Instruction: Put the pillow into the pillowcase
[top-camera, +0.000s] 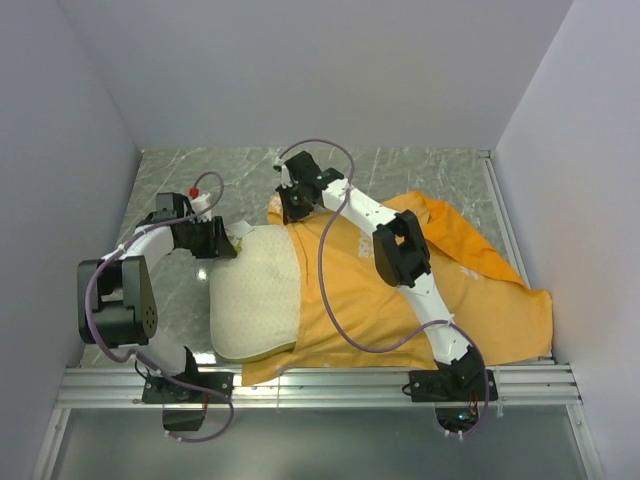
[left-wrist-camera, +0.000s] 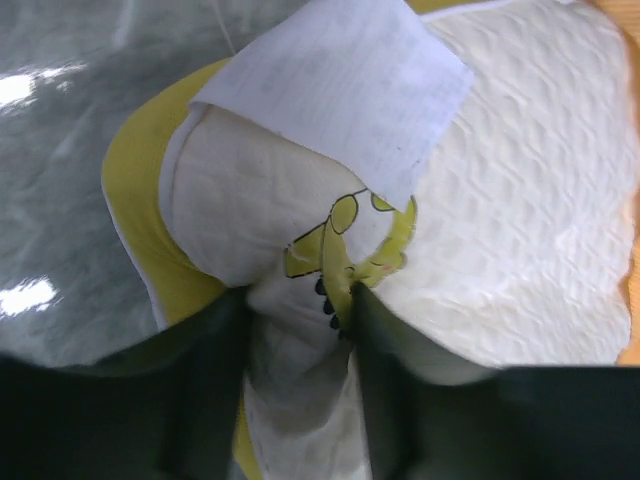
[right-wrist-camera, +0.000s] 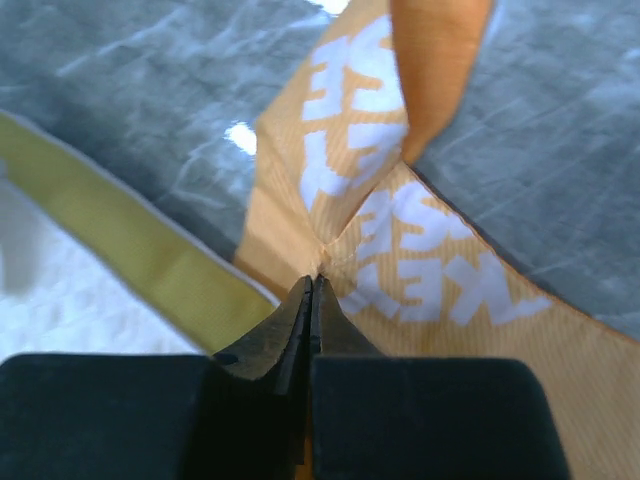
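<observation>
- The left arm is folded at the left of the overhead view, with the forearm turned rightward. The left gripper is set at the upper-left corner of the pillow.
- A bunched pillow corner is clamped between its partly closed jaws, just below the white tag.
- The right arm is stretched diagonally across the pillowcase toward the upper centre.
- The right gripper is fully closed, with orange cloth pinched at its tips.
- The pillow is laid on the marbled table at centre-left, and its right edge is covered by the pillowcase.
</observation>
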